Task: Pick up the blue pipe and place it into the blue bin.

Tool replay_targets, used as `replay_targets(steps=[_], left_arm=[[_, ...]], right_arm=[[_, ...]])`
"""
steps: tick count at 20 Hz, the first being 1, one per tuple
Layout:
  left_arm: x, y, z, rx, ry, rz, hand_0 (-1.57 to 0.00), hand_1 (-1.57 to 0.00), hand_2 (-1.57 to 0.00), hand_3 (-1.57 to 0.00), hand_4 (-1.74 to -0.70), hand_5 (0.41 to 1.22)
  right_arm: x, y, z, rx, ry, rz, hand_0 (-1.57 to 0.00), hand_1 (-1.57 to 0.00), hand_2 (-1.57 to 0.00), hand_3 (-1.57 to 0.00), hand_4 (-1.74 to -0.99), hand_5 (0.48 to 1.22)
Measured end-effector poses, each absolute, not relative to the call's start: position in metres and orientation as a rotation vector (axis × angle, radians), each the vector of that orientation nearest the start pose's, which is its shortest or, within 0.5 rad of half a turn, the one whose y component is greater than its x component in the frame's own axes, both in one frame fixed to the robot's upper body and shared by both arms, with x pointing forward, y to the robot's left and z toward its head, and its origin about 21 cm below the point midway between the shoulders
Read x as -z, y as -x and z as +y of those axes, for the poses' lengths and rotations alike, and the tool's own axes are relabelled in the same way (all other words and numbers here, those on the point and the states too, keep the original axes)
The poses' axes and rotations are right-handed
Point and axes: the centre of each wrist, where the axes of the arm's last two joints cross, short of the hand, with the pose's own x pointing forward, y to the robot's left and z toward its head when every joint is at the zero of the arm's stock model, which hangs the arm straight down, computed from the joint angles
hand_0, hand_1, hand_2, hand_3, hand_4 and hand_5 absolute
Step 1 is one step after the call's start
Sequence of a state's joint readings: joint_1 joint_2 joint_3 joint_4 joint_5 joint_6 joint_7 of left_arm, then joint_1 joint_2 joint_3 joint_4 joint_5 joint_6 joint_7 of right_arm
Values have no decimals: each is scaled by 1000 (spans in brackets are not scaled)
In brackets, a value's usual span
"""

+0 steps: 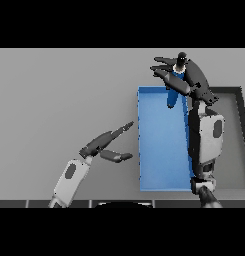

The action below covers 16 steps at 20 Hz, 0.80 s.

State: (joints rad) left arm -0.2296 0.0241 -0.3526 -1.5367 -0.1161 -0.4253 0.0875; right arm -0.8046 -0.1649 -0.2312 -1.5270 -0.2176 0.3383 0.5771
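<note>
You are looking at a flat grey surface [59, 100] lying bare across its far and left parts, giving a hand free passage there. The shallow rectangular blue bin [161, 150] is lying open, but the right arm is stretching along its right wall, and the right hand [186, 77], gripping the short blue pipe [173, 95], is crowding the far end. The left hand [106, 145] is hovering just left of the bin.

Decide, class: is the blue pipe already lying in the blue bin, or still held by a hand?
Still held. The right hand has its fingers curled round the blue pipe, whose lower end hangs over the blue bin's far edge.
</note>
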Motion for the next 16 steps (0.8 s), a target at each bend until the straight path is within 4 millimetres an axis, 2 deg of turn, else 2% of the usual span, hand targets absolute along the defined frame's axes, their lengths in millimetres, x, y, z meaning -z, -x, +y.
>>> replay_targets(steps=[4,7,12,13,14,16], left_arm=[[-43,-275,123,875,454,-1550,1,1,1,1,-929,462],[-38,-275,127,881,449,-1556,1,1,1,1,-928,465],[-42,-278,124,883,426,-1562,1,1,1,1,-923,476],[-42,-279,126,883,420,-1560,1,1,1,1,-923,478],[-37,-277,128,885,421,-1555,1,1,1,1,-922,480],[-41,-275,123,885,436,-1578,1,1,1,1,-920,484]], right_arm=[[-207,-362,-233,-398,-149,-1576,-1571,-1571,-1571,-1571,-1500,1221],[-174,-361,-241,-330,-60,-1466,-1571,-1571,-1571,-1571,-1500,1221],[-123,-362,-246,-249,-19,-1285,-1571,-1571,-1571,-1571,-1497,1221],[-114,-360,-249,-244,-12,-1250,-1571,-1571,-1571,-1257,-1546,1221],[-107,-360,-251,-241,-12,-1221,-1571,-1571,-1571,-1005,-1585,1221],[-93,-363,-255,-216,-7,-1144,-1571,-1571,-1571,-643,-1641,1221]])
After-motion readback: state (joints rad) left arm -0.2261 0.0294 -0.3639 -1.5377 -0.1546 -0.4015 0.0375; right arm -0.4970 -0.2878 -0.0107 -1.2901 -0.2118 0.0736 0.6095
